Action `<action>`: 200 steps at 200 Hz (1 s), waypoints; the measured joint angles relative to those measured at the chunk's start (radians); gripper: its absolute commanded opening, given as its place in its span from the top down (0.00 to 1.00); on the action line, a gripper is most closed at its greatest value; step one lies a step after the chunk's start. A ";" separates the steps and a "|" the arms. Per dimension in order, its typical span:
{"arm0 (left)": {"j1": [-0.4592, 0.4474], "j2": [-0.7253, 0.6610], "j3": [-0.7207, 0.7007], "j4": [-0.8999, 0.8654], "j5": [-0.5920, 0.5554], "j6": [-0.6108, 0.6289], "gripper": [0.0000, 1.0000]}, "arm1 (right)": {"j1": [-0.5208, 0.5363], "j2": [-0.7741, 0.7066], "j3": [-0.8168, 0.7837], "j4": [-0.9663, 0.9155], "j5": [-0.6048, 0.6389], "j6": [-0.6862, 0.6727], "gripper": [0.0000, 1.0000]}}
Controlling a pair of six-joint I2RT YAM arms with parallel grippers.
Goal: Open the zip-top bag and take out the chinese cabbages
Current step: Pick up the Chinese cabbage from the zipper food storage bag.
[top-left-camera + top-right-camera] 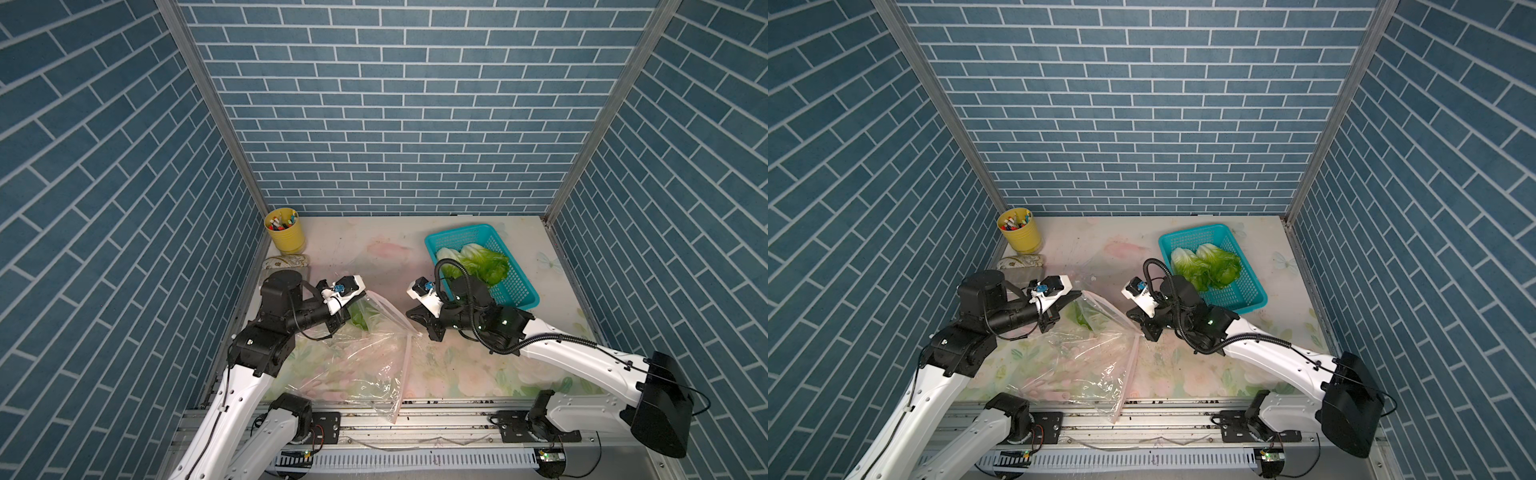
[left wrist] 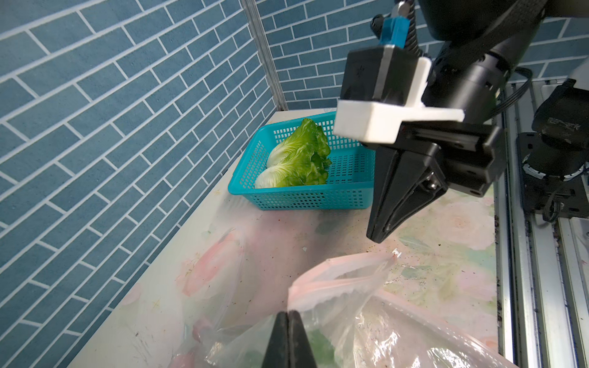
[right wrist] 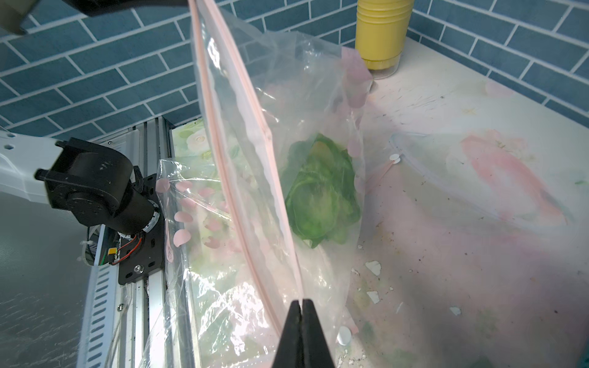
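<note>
The clear zip-top bag (image 1: 365,353) with a pink zip strip lies crumpled between my arms, and its mouth edge is stretched taut between both grippers. My left gripper (image 1: 363,294) is shut on the far end of the rim (image 2: 288,313). Partway along, my right gripper (image 1: 417,330) is shut on the pink strip (image 3: 301,302). One green chinese cabbage (image 3: 322,194) shows through the plastic inside the bag (image 1: 360,318). Two more chinese cabbages (image 1: 478,262) lie side by side in the teal basket (image 1: 457,230) behind my right wrist.
A yellow cup of pens (image 1: 286,230) stands in the back left corner, with a patterned pouch (image 1: 286,262) in front of it. The near corner of the bag's mouth hangs over the aluminium rail (image 1: 436,419) at the table's front edge. Blue brick walls close three sides.
</note>
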 measured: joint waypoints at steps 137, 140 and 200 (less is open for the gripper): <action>-0.017 0.015 0.000 0.014 0.003 -0.010 1.00 | 0.034 0.209 0.090 0.084 -0.010 0.023 0.62; -0.017 0.015 0.000 0.014 0.004 -0.010 1.00 | 0.034 0.215 0.090 0.092 -0.009 0.023 0.59; -0.018 0.016 -0.019 0.010 0.019 -0.040 0.35 | -0.026 0.326 0.090 0.265 0.002 0.094 0.25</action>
